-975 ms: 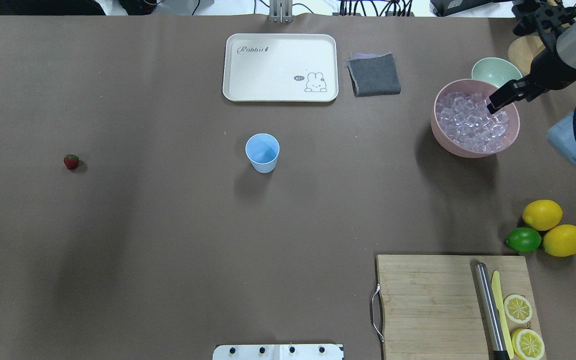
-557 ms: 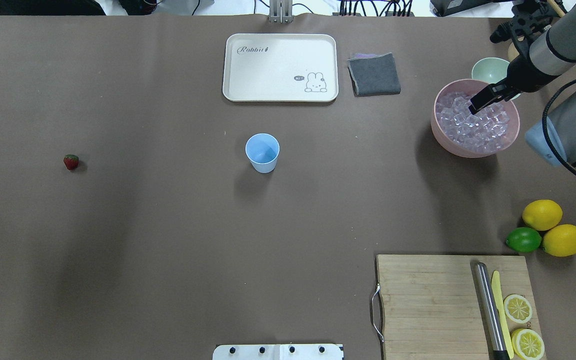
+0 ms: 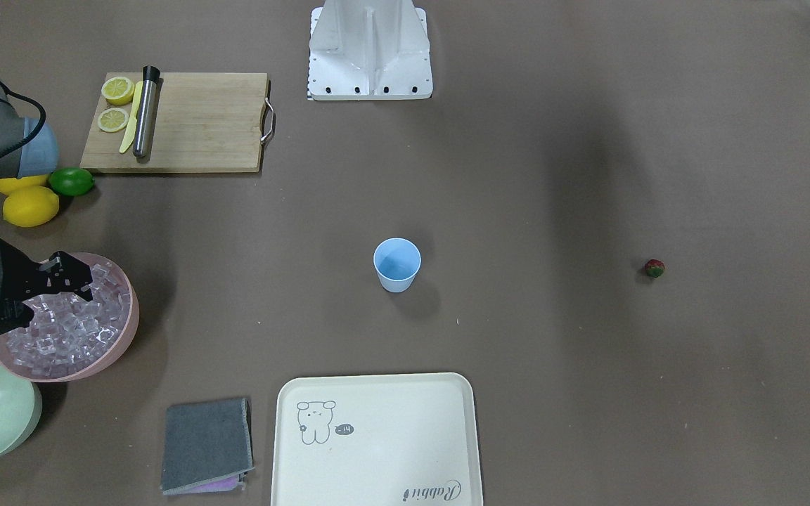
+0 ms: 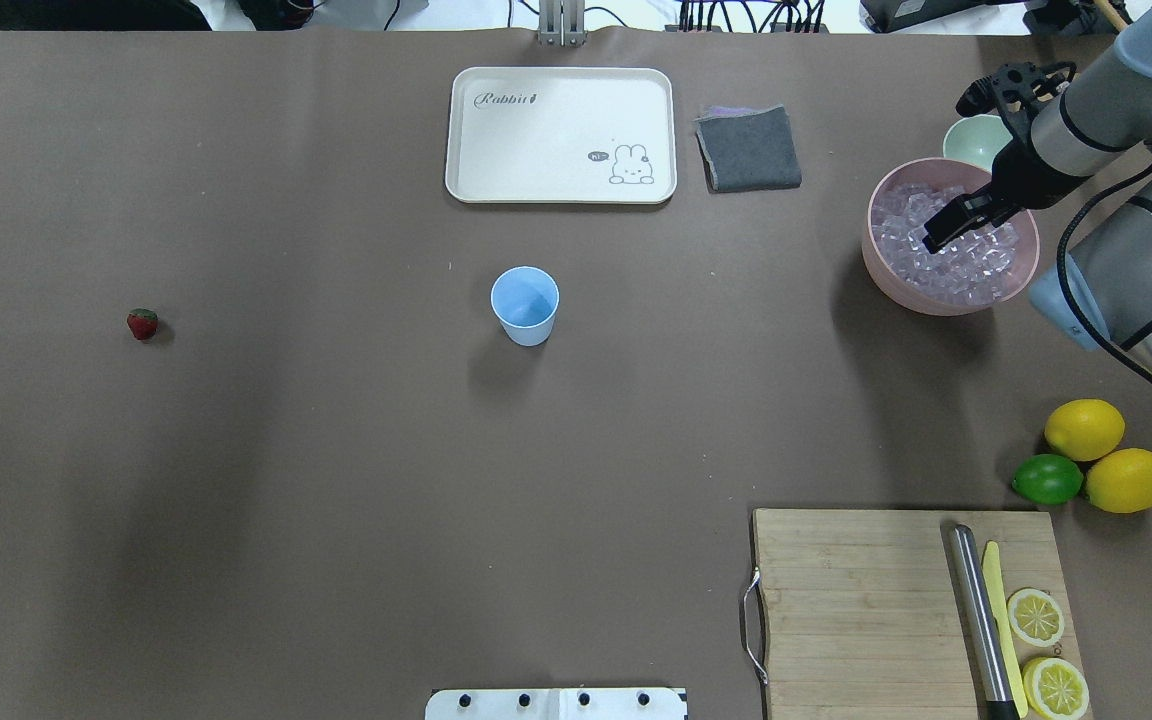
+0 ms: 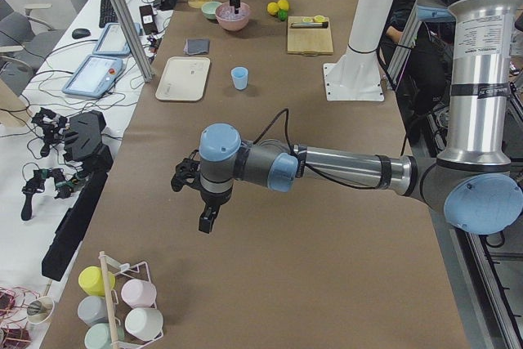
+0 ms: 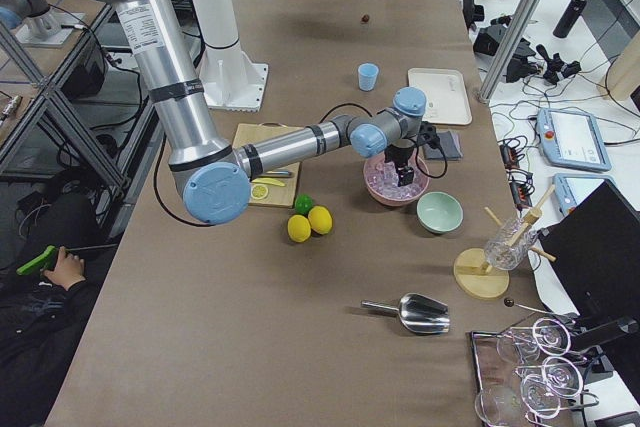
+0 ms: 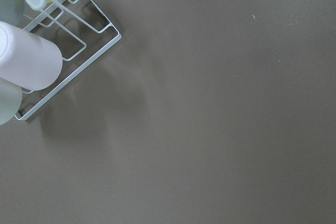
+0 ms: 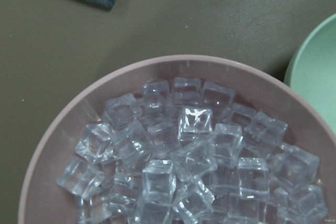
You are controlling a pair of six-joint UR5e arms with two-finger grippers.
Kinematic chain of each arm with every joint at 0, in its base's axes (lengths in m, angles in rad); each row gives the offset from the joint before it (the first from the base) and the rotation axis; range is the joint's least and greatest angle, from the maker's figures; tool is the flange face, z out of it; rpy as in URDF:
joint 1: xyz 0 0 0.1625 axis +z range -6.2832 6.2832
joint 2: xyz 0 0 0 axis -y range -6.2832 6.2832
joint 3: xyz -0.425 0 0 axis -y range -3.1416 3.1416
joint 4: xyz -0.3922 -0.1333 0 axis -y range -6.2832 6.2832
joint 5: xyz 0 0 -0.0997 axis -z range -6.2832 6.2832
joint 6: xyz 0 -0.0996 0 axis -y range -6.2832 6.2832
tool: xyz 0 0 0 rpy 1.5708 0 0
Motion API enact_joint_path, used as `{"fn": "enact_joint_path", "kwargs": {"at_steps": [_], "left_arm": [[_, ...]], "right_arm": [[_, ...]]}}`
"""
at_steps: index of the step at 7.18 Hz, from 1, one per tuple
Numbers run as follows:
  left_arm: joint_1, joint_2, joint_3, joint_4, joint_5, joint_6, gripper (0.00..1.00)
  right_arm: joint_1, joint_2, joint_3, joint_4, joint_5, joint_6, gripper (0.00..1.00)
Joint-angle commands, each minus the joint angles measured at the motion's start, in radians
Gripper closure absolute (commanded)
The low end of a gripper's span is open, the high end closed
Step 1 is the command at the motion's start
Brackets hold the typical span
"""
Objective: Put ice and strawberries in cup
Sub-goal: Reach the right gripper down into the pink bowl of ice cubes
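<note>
The light-blue cup (image 4: 525,303) stands upright mid-table; it also shows in the front view (image 3: 396,263). The strawberry (image 4: 142,323) lies alone far to the left, also seen in the front view (image 3: 654,268). Many clear ice cubes (image 4: 966,268) fill the pink bowl (image 4: 874,262) at the right; the right wrist view looks straight down on the ice (image 8: 194,156). My right gripper (image 4: 939,236) hangs just over the ice, jaws apart and empty; it also shows in the front view (image 3: 71,274). My left gripper (image 5: 206,222) shows only in the exterior left view, far from the cup; it is empty, but I cannot tell whether it is open or closed.
A pale-green bowl (image 4: 974,140) sits behind the pink bowl. A white tray (image 4: 561,135) and a grey cloth (image 4: 748,148) lie at the back. A cutting board (image 4: 866,610) with a knife and lemon slices, two lemons and a lime (image 4: 1046,480) are front right. A mug rack (image 7: 63,40) is beneath the left wrist.
My right gripper has moved left from the pink bowl's right rim to over the middle of the ice. The cup and the strawberry have not moved.
</note>
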Motion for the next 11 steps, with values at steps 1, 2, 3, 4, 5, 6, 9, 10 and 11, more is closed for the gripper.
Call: {"fn": "enact_joint_path", "kwargs": {"at_steps": [1,2,3,4,5,6,9,10,11], "left_arm": [[0.006,-0.001,0.0,-0.001,0.001,0.0,0.02],[0.006,-0.004,0.002,0.001,0.001,0.0,0.02],[0.011,-0.006,0.002,0.001,0.001,0.0,0.02],[0.012,-0.007,0.003,0.001,0.001,0.0,0.02],[0.012,-0.007,0.003,0.001,0.001,0.0,0.02],[0.012,-0.007,0.003,0.001,0.001,-0.001,0.02],[0.012,-0.02,0.015,0.001,0.001,0.0,0.02],[0.012,-0.02,0.014,0.001,0.001,0.0,0.02],[0.012,-0.02,0.014,-0.001,0.001,-0.001,0.02]], "right_arm": [[-0.011,0.041,-0.049,-0.001,-0.007,0.001,0.02],[-0.014,0.047,-0.06,-0.001,-0.017,0.0,0.02],[-0.02,0.048,-0.065,-0.001,-0.018,0.0,0.02],[-0.025,0.048,-0.08,0.001,-0.02,0.001,0.03],[-0.028,0.049,-0.082,0.001,-0.02,0.001,0.03],[-0.028,0.048,-0.082,0.001,-0.018,0.001,0.08],[-0.029,0.049,-0.08,-0.01,-0.011,0.02,0.6],[-0.029,0.051,-0.08,-0.01,-0.011,0.02,0.91],[-0.028,0.052,-0.076,-0.013,-0.008,0.018,1.0]]}}
